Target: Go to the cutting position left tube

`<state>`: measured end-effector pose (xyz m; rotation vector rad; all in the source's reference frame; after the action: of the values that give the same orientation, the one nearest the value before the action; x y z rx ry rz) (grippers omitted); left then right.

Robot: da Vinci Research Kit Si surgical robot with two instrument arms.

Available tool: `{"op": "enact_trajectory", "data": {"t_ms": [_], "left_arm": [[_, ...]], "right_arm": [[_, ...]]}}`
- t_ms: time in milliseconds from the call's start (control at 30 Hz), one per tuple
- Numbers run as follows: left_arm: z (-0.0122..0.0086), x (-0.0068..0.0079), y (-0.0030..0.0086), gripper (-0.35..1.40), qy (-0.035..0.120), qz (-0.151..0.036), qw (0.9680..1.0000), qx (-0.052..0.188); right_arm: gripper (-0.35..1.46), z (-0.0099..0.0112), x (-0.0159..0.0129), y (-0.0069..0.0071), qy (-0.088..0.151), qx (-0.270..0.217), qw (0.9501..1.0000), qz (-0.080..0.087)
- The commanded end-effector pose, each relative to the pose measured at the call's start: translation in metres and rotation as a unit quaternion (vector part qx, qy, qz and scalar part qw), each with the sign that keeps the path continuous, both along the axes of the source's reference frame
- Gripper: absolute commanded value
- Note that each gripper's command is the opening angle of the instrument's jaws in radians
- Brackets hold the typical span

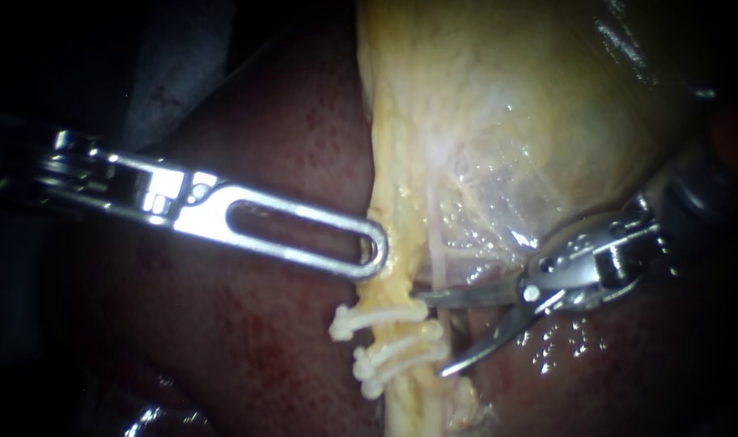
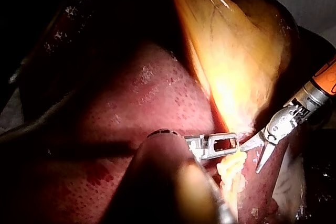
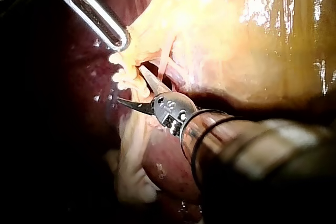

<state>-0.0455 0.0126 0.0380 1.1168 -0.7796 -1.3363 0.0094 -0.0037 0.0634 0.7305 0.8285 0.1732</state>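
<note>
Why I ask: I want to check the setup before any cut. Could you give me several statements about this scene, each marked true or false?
1. The right instrument ends in blades, and they stand open. True.
2. The tube carries no clips. False: white clips sit across it.
3. The left instrument has open jaws that hold nothing. False: its jaws are shut on the edge of the pale tissue, just above the clips.
4. Dark red liver shows beside the clipped tube. True.
</note>
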Motion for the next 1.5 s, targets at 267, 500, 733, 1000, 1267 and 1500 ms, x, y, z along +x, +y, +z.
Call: {"op": "enact_trajectory", "data": {"t_ms": [267, 500, 733, 1000, 1267, 1500], "left_arm": [[0.0013, 0.0001, 0.0007, -0.35, 0.005, -0.006, 1.0, -0.004], [0.002, 0.0005, 0.0011, -0.35, 0.007, -0.008, 0.9999, -0.006], [0.002, 0.0004, 0.001, -0.35, 0.007, -0.009, 0.9999, -0.006], [0.0017, 0.0003, 0.0009, -0.35, 0.007, -0.009, 0.9999, -0.006], [0.0015, 0.0002, 0.0008, -0.35, 0.007, -0.01, 0.9999, -0.005], [0.0014, 0.0001, 0.0007, -0.35, 0.007, -0.01, 0.9999, -0.005]], "right_arm": [[1.25, 0.0002, 0.0011, -0.0002, -0.006, 0.01, 0.9999, 0.004], [1.21, 0.0006, 0.0017, -0.0005, -0.011, 0.019, 0.9997, 0.007], [1.13, 0.0008, 0.0022, -0.0006, -0.025, 0.045, 0.9985, 0.015], [1.01, 0.0017, 0.0026, -0.0011, -0.038, 0.079, 0.9961, 0.009], [0.99, 0.0022, 0.0036, -0.0008, -0.043, 0.086, 0.9953, 0.007], [0.99, 0.0023, 0.0037, -0.0005, -0.045, 0.089, 0.995, 0.009]]}}
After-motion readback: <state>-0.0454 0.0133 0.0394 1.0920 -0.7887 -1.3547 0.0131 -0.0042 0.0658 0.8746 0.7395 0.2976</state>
